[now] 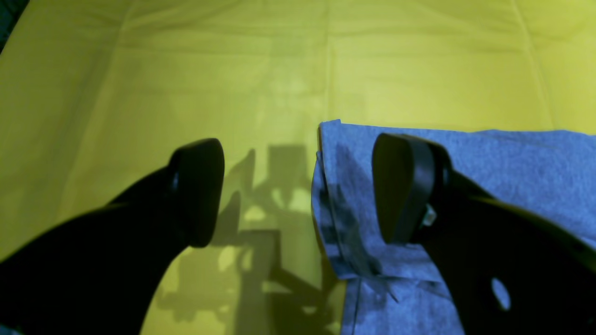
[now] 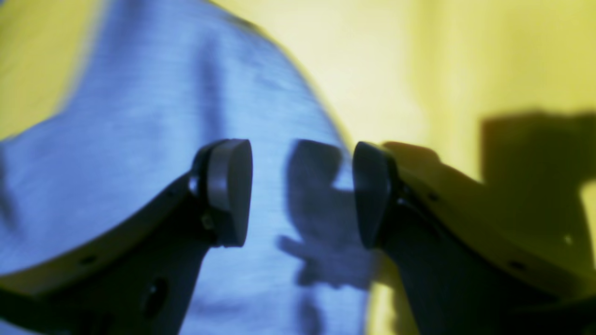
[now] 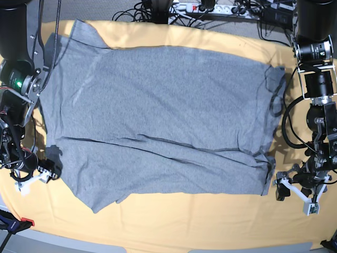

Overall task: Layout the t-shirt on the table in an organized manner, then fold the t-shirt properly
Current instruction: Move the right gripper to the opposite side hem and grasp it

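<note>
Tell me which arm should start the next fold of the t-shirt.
Right, probably. The left gripper is open and straddles the t-shirt's layered corner edge, one finger over cloth, one over the table. But the right gripper, also open, hovers lower, at a rounded single edge.

A white power strip [image 3: 202, 7] with plugs lies at the far edge, amid a tangle of black cables [image 3: 158, 9] running along the floor behind.
</note>
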Action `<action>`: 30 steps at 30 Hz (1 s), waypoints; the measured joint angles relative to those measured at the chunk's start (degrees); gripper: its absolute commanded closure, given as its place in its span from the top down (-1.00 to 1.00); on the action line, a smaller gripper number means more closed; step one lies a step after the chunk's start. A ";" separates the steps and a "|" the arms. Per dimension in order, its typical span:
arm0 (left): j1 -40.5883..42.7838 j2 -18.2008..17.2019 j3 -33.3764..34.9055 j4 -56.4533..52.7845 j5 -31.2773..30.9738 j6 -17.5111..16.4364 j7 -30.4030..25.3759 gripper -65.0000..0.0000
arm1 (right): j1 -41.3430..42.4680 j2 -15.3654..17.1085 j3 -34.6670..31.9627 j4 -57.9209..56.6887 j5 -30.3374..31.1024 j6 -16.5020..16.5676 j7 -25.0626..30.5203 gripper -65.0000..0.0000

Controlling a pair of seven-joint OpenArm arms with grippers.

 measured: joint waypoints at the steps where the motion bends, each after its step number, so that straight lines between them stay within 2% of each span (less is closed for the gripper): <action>1: 0.02 0.02 0.00 0.00 0.00 0.00 0.00 0.52 | -0.28 -0.04 0.00 -0.26 -2.10 -1.46 0.96 0.12; 3: 0.00 0.00 0.00 0.00 -0.11 -0.02 0.00 0.52 | -0.74 -0.04 0.00 -0.33 -4.09 -2.97 1.49 0.12; 5: 0.00 0.00 0.00 0.00 -0.13 0.00 0.00 0.52 | -1.11 -0.04 0.00 -0.33 -3.82 -2.56 1.49 0.12; 8: 0.02 0.00 0.00 0.00 -0.13 0.00 0.00 0.52 | -1.88 -0.37 0.00 -0.35 -2.89 0.42 1.44 0.12; 11: 0.02 0.00 0.00 0.00 -0.13 0.00 0.02 0.52 | -2.49 -0.98 0.00 -0.37 1.05 4.96 1.01 0.12; 18: 0.00 -0.11 0.00 0.00 -0.13 0.00 0.85 0.52 | -3.02 -1.31 0.00 -0.37 1.95 6.14 1.07 0.10; 19: 0.00 -0.11 0.00 0.00 -0.13 0.00 0.83 0.52 | -3.02 -1.31 0.00 -0.37 1.92 6.67 1.07 0.04; 21: 0.00 -0.11 0.00 0.00 -0.15 0.00 0.85 0.52 | -3.10 -1.29 0.00 -0.37 1.73 6.69 2.14 -0.21; 24: 0.00 -0.11 0.00 0.00 -0.13 0.00 0.83 0.52 | -3.10 -1.29 0.00 -0.37 -1.07 7.06 5.51 -0.84; 25: 0.00 -0.11 0.00 0.00 -0.15 0.00 0.83 0.52 | -2.97 -1.27 0.00 -0.37 -1.73 7.06 6.14 -1.00; 30: 0.00 -0.11 0.00 0.00 -0.13 0.00 0.83 0.52 | -2.82 -1.29 0.00 -0.37 -6.91 7.08 8.96 -1.00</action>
